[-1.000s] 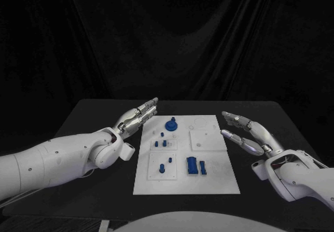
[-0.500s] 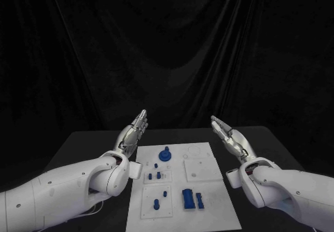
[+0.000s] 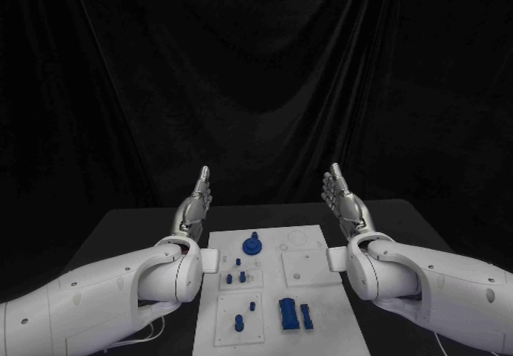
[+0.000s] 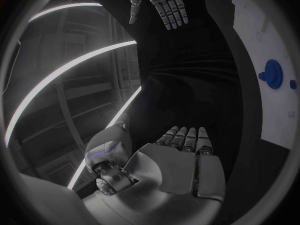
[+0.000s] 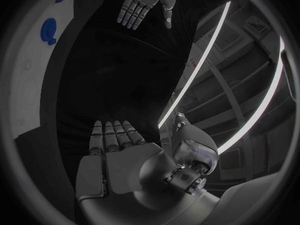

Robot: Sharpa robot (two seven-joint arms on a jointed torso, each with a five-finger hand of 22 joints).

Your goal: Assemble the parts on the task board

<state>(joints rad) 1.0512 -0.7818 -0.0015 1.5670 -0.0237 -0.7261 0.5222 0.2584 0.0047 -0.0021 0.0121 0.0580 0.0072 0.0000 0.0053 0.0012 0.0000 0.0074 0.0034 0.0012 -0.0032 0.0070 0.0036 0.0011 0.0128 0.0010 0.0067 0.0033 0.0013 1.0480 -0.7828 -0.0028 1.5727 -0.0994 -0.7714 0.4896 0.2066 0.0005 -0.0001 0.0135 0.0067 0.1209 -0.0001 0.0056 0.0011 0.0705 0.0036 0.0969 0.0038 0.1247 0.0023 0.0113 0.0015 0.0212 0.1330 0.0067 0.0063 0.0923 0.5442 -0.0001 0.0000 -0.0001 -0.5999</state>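
Both hands are raised above the desk, with their fingers straight and pointing forward toward the dark curtain behind. The left hand stands over the left side of the task board, near its far edge, and it is released, holding nothing. The right hand stands over the right side in the same manner, also released and empty. The two palms face each other across the far end of the board, well apart.

In the left wrist view the left hand shows flat fingers side by side, and the right hand is seen opposite with its fingers spread. The right wrist view gives the same picture from the other side: the right hand is flat and the left hand is open across from it.

The task board lies flat on the middle of the desk. On its far part stands a round blue part with a knob. Closer, at the left, small blue pegs stand in a plate, and more small pegs are nearer still. At the near right are two blue blocks side by side; whether they lie or stand I cannot tell well. No hand touches any part.
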